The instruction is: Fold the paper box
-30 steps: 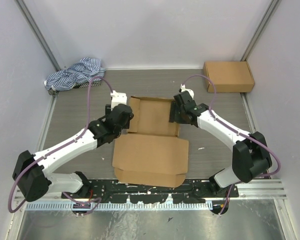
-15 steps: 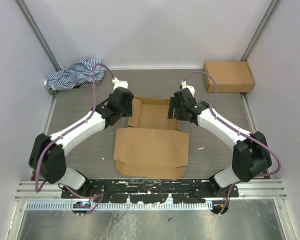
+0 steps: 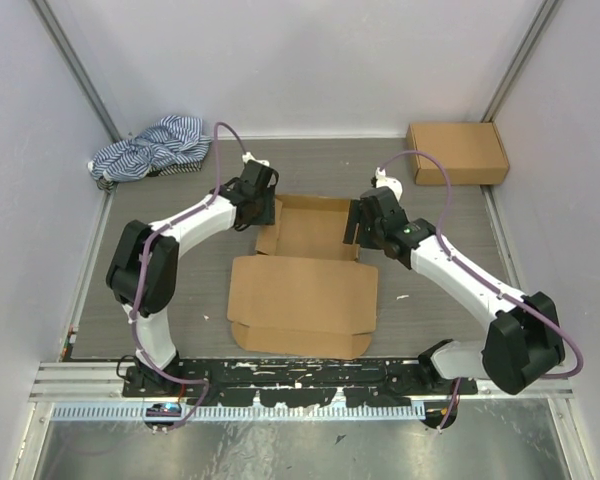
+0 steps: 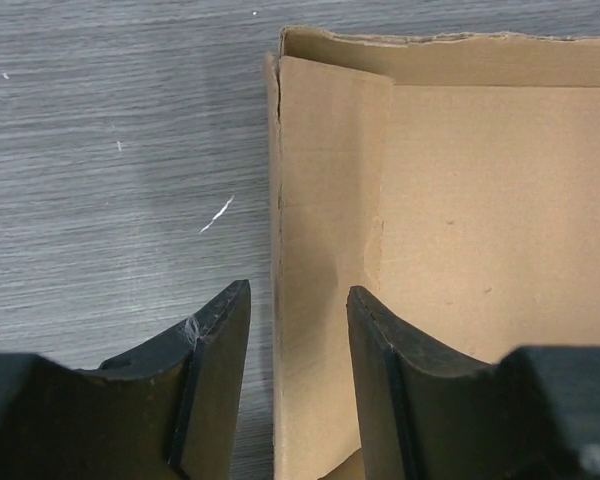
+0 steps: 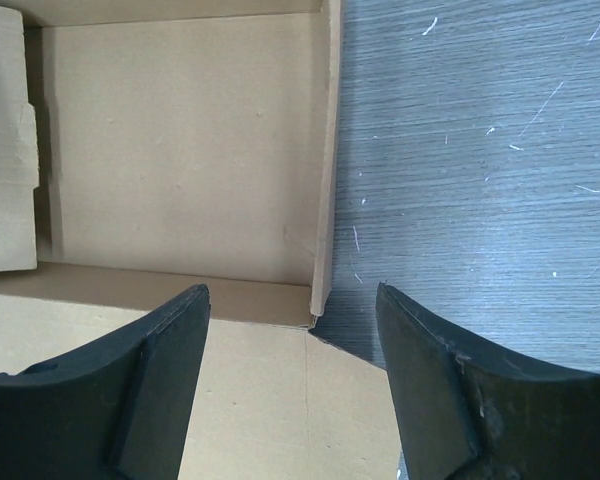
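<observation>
The paper box (image 3: 302, 300) lies in the middle of the table, its lid panel flat toward me and its shallow tray (image 3: 310, 228) behind it. My left gripper (image 3: 263, 210) is at the tray's left wall. In the left wrist view that gripper (image 4: 298, 300) is open and straddles the inward-leaning left wall (image 4: 325, 180), with a gap on each side. My right gripper (image 3: 357, 228) hovers at the tray's right side. In the right wrist view it (image 5: 290, 295) is wide open over the upright right wall (image 5: 327, 150) and its near corner, touching nothing.
A second closed cardboard box (image 3: 458, 152) sits at the far right corner. A blue-and-white striped cloth (image 3: 150, 148) is bunched at the far left. Grey enclosure walls stand on three sides, and a metal rail (image 3: 300, 372) runs along the near edge.
My left arm has swung away from me, up to the tray's far-left wall, and its jaws have narrowed a little. The right gripper has risen slightly and opened wider.
</observation>
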You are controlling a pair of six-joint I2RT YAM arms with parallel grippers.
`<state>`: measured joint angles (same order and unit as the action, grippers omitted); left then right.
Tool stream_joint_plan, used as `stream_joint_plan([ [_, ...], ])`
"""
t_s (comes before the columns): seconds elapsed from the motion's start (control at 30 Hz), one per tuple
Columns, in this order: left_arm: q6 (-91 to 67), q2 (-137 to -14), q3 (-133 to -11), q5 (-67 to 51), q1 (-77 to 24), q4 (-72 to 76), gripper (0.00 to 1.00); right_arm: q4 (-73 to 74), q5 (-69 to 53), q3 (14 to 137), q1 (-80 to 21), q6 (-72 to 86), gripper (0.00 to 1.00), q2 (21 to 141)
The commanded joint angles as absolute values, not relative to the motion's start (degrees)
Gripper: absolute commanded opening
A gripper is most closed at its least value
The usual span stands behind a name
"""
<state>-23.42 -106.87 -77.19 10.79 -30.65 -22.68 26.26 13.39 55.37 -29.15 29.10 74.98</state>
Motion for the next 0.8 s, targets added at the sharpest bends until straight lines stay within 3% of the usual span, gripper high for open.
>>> stream_joint_plan([
  [0.0, -22.99, -108.12, -80.29, 10.36, -30.76, -25.06, 0.5, 23.28, 14.01, 55.02, -29.37, 29.39, 0.73, 72.42],
  [0.47, -21.72, -111.87, -81.24, 12.61, -31.62, -28.47, 0.45, 21.78, 13.12, 52.85, -29.37, 29.18, 0.71, 72.25],
  [0.77, -18.84, -114.49, -84.05, 21.04, -33.89, -31.58, 0.07, 21.61, 13.13, 52.12, -29.37, 29.08, 0.71, 71.77],
])
